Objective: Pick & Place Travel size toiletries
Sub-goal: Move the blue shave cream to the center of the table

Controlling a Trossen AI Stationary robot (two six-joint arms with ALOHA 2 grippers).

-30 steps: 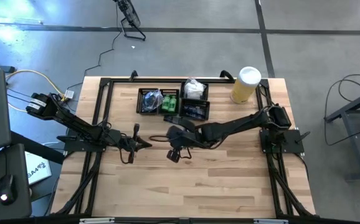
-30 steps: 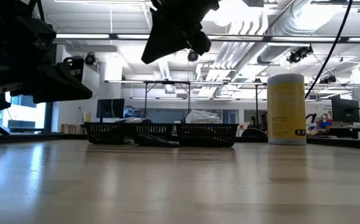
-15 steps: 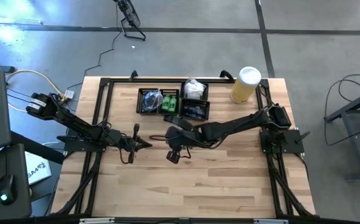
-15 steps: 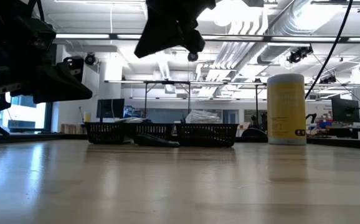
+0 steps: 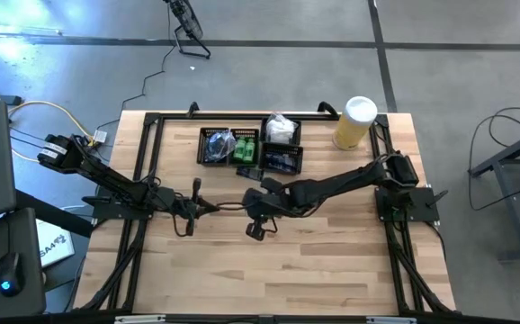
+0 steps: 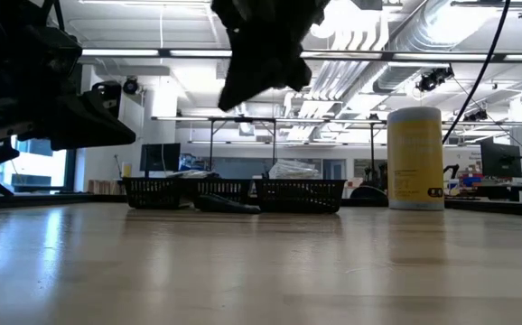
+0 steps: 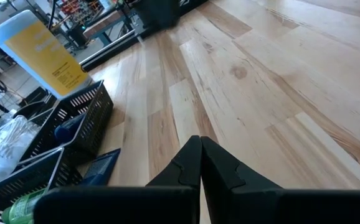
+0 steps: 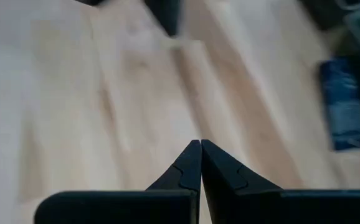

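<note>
The right gripper (image 5: 257,231) is swinging back over the bare wooden table (image 5: 314,270), fingers closed, empty; left gripper (image 5: 213,209) still, also closed and empty.

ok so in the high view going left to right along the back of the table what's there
black mesh tray of dark items → green toiletries → white crinkly sachets → yellow cylinder with white lid
</note>
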